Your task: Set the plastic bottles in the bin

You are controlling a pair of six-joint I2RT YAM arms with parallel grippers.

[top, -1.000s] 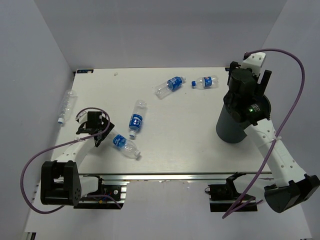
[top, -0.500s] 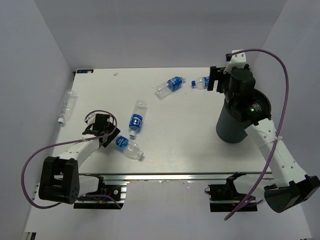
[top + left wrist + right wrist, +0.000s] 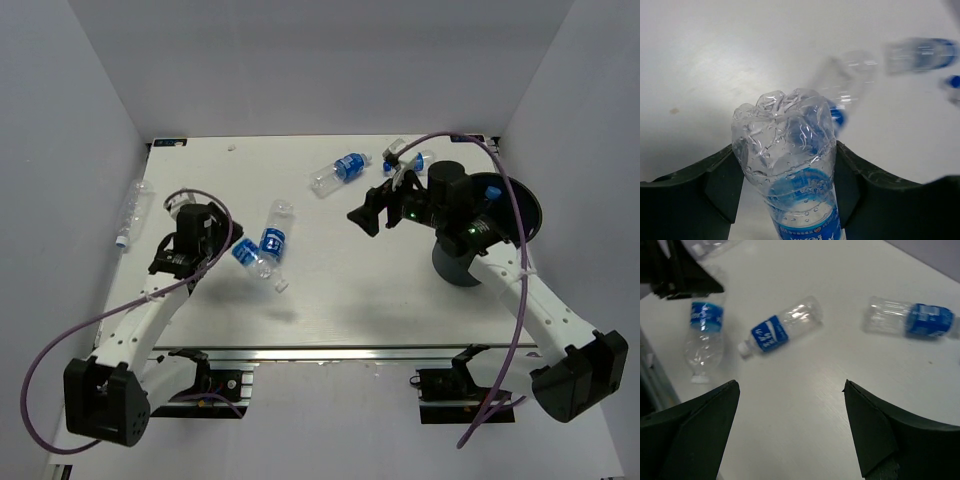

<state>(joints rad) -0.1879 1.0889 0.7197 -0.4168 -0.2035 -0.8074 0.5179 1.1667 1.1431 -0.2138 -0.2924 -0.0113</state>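
My left gripper point(image 3: 229, 248) is shut on a clear plastic bottle point(image 3: 252, 260) with a blue label and holds it above the table, cap point(image 3: 282, 285) pointing down-right. In the left wrist view the bottle point(image 3: 787, 160) sits squeezed between both fingers point(image 3: 715, 190). Another bottle point(image 3: 275, 233) lies just right of it. Two more bottles point(image 3: 340, 169) point(image 3: 415, 160) lie at the back, and one point(image 3: 131, 211) lies at the far left edge. My right gripper point(image 3: 368, 216) is open and empty over the table's middle, left of the black bin point(image 3: 522, 208). The right wrist view shows the lying bottle point(image 3: 780, 330) and the held one point(image 3: 702, 335).
The bin stands at the right side, partly hidden by my right arm. A third bottle point(image 3: 912, 317) shows at the upper right of the right wrist view. White walls enclose the table on the left, back and right.
My left gripper took hold of the near-left bottle and lifted it up off the table. My right arm swung from over the bin leftward, out over the table's middle.
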